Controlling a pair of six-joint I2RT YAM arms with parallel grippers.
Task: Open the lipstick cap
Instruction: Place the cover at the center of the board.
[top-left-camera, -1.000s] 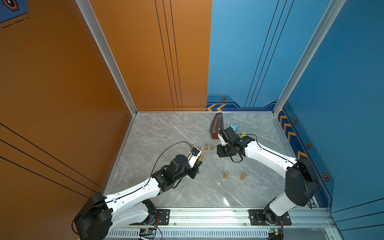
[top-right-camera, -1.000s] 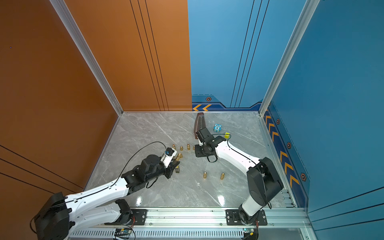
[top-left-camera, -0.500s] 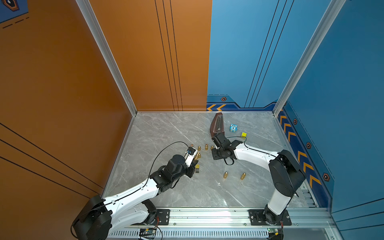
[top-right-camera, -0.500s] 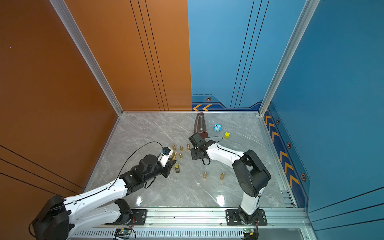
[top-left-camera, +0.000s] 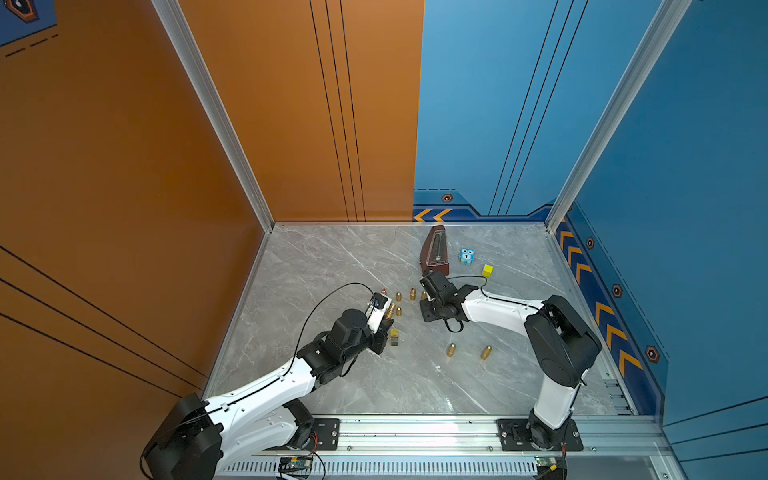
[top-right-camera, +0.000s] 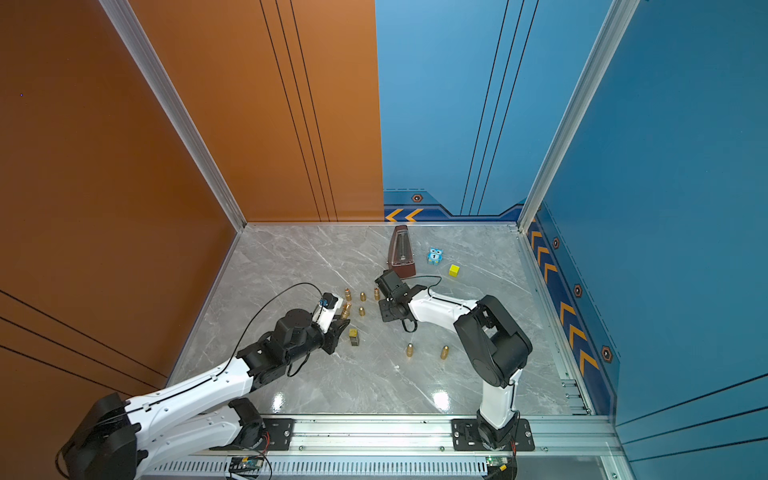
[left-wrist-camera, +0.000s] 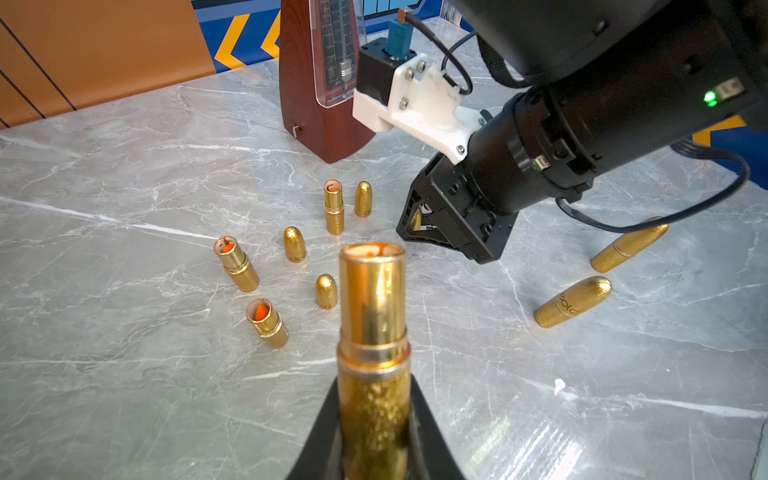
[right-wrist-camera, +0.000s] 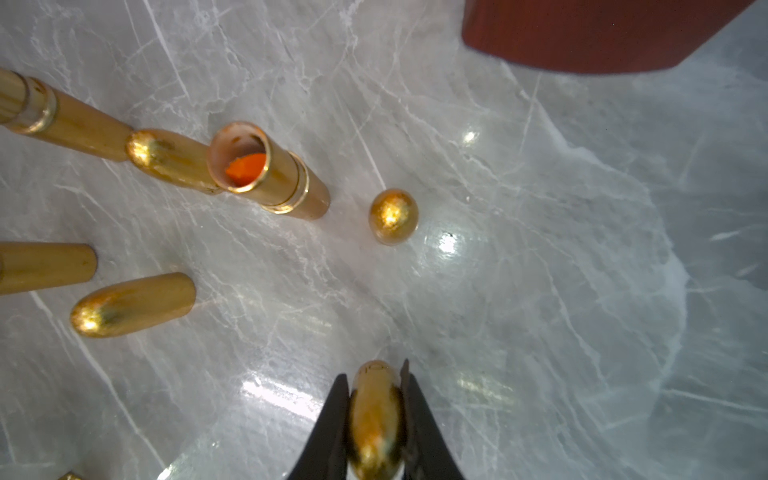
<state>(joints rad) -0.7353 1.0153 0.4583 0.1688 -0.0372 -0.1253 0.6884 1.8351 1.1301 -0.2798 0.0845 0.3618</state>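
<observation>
Left wrist view: left gripper (left-wrist-camera: 372, 399) pinches an uncapped lipstick (left-wrist-camera: 372, 307); right gripper (right-wrist-camera: 374, 372) pinches a gold cap (right-wrist-camera: 376, 419) (both well inside the bench (top-left-camera: 332, 266) edges).

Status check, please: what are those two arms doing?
Left end effector shut on uncapped lipstick. Right end effector shut on a cap. Other tubes, caps stand close.

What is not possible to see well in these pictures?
Left wrist view: the held lipstick tube and the left hand are cut off by the picture's edge.
Right wrist view: the cap in the right hand is blurred, its lettering unreadable; the metronome is cut by the edge.
Both top views: that cap is hidden under the right hand.
</observation>
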